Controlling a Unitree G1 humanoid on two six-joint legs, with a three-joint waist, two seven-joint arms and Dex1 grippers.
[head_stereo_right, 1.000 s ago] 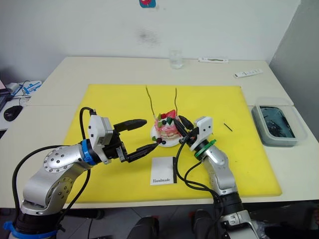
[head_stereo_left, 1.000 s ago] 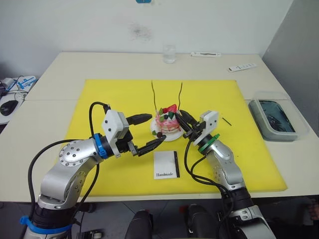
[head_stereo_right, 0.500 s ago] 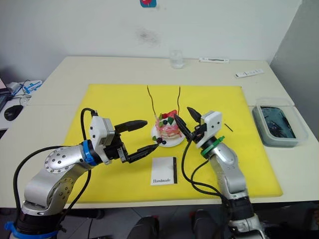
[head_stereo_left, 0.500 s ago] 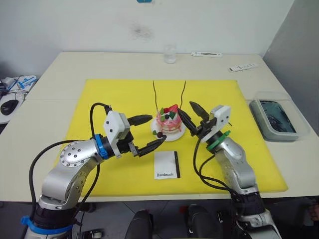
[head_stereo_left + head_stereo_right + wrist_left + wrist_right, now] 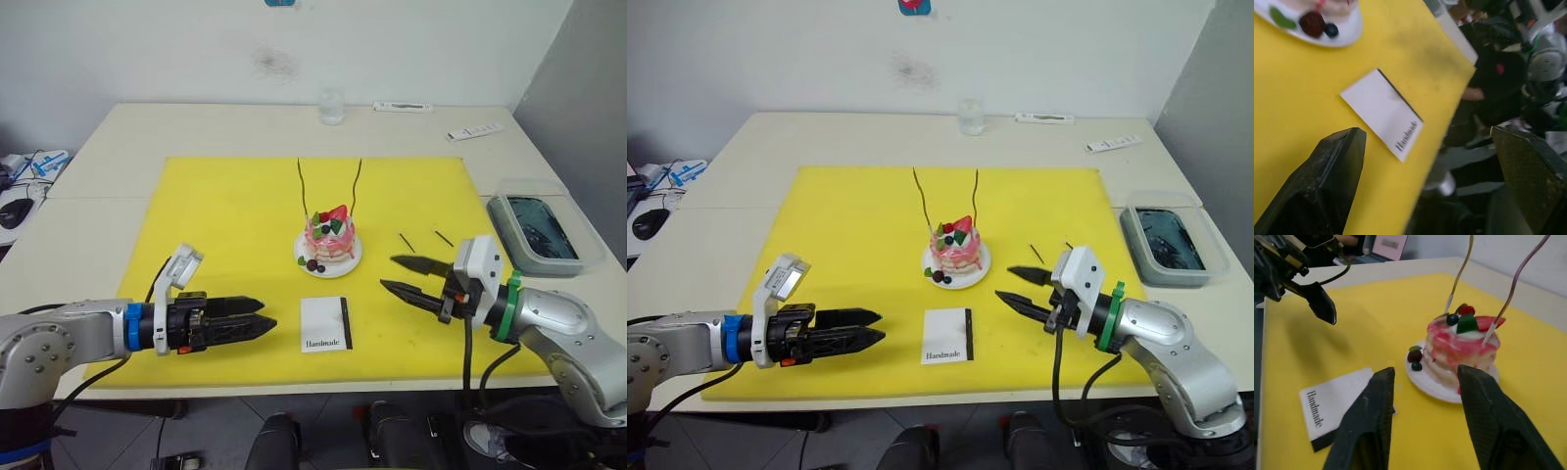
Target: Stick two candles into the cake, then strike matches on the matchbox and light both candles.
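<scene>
1. Left gripper hovers low over the yellow mat at about 8 o'clock from the cake. Its fingers are slightly parted in the head views and well apart in its wrist view; nothing is held.
2. Right gripper hovers at about 4 o'clock from the cake, pointing toward the mat's middle, fingers moderately spread and empty.
3. Cake sits on its white plate near mat centre, dark berries on the plate's near rim.
4. Both candles stand in the cake top, one at 11 o'clock of the strawberry and one at 1 o'clock, rising well above it. Judged: the first step, sticking in the candles, is done.
5. No flame shows on either candle tip, so lighting appears still to be done.
6. Matchbox lies flat at 6 o'clock from the cake, between the two grippers, with the "Handmade" print up and the dark strip along its right edge. Neither gripper touches it.
7. Two matches lie on the mat at about 3 o'clock from the cake, just beyond the right gripper, apart from each other.
8. Judged remaining: pick up a match, steady the matchbox, strike, light the first candle, then repeat for the second. Roughly a third complete.
</scene>
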